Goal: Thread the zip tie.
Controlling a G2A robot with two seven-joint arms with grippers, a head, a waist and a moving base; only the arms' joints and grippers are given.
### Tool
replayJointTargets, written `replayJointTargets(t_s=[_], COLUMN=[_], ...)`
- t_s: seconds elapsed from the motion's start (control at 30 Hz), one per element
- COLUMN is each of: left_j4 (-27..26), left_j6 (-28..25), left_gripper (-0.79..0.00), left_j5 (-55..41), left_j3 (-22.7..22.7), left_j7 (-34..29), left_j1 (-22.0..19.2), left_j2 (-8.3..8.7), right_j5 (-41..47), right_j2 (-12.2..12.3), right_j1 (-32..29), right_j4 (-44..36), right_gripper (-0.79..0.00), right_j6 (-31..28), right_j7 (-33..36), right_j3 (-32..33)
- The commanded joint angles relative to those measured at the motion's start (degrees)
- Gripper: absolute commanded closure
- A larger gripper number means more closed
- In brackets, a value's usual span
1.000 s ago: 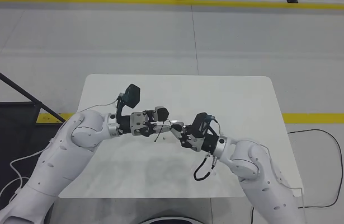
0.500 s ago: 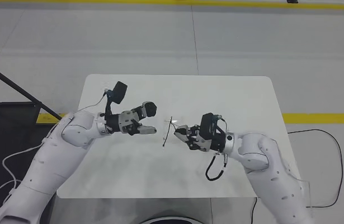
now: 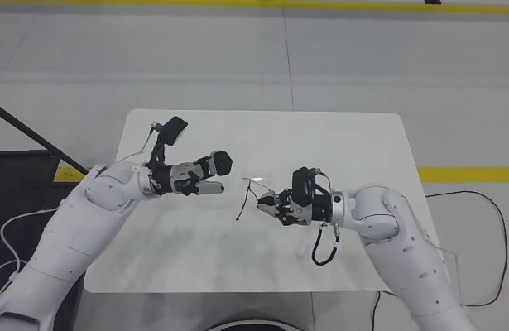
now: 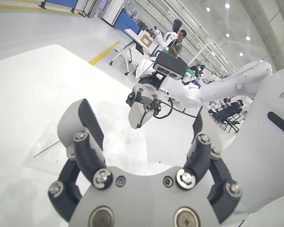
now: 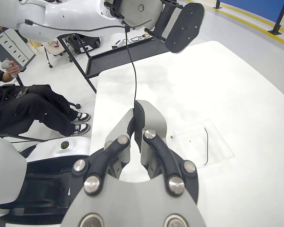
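Note:
A thin black zip tie point(image 3: 245, 204) hangs from my right gripper point(image 3: 261, 202), which is shut on it above the middle of the white table point(image 3: 345, 141). In the right wrist view the zip tie point(image 5: 134, 79) rises straight out of the shut pads of the right gripper point(image 5: 134, 110), with its small head at the far end. My left gripper point(image 3: 218, 175) is open a short way to the left of the tie, not touching it. In the left wrist view the left gripper point(image 4: 144, 124) holds nothing, and the right gripper point(image 4: 142, 109) faces it.
A clear plastic bag point(image 5: 203, 140) lies flat on the table below the grippers, with a second black zip tie point(image 5: 206, 146) inside; the bag point(image 4: 47, 145) lies to the right of the left gripper. A seated person's legs point(image 5: 37, 109) are beside the table's left edge.
The grippers were together at the zip tie one second ago. The left gripper has let go, opened and drawn back to the left. The right gripper keeps the tie.

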Motion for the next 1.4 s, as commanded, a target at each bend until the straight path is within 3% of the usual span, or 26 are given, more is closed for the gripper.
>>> replayJointTargets(t_s=[0.0,0.17,0.4,0.47,0.6,0.67,0.73,1.37], left_j4=[0.0,-2.5,-1.87,-0.91,0.59,0.9,1.05,1.07], left_j6=[0.01,3.67,9.52,10.24,11.15,11.39,11.43,10.62], left_gripper=[-0.785,-0.785,-0.785,-0.751,-0.57,-0.409,-0.354,-0.197], left_j5=[-0.02,-0.16,-7.03,-9.38,-11.35,-11.56,-11.55,-11.34], left_j3=[0.0,0.94,3.36,3.76,4.51,4.84,5.08,5.61], left_j7=[-0.01,0.71,-6.42,-8.74,-11.14,-11.39,-11.42,-10.62], left_j1=[0.0,0.76,-1.19,-2.01,-3.32,-3.75,-4.03,-4.29], left_j2=[0.0,-0.27,-0.73,-0.89,-1.3,-1.48,-1.61,-1.74], right_j5=[0.0,-0.27,2.94,4.43,6.73,7.68,8.43,10.56], right_j2=[0.0,-0.01,-0.01,0.02,0.23,0.34,0.46,1.74], right_j1=[0.0,-0.39,2.82,3.84,5.52,6.16,6.67,8.68], right_j4=[0.0,-0.32,3.41,4.24,5.82,6.36,6.79,8.03], right_gripper=[0.0,0.0,0.0,0.0,0.0,0.0,0.0,0.0], right_j6=[-0.01,0.6,-1.96,-2.12,-2.12,-2.12,-2.12,-2.12], right_j7=[0.0,-0.13,1.29,1.96,3.07,3.44,3.68,2.85], right_j3=[0.0,-0.62,-3.23,-4.18,-5.52,-6.12,-6.63,-9.18])
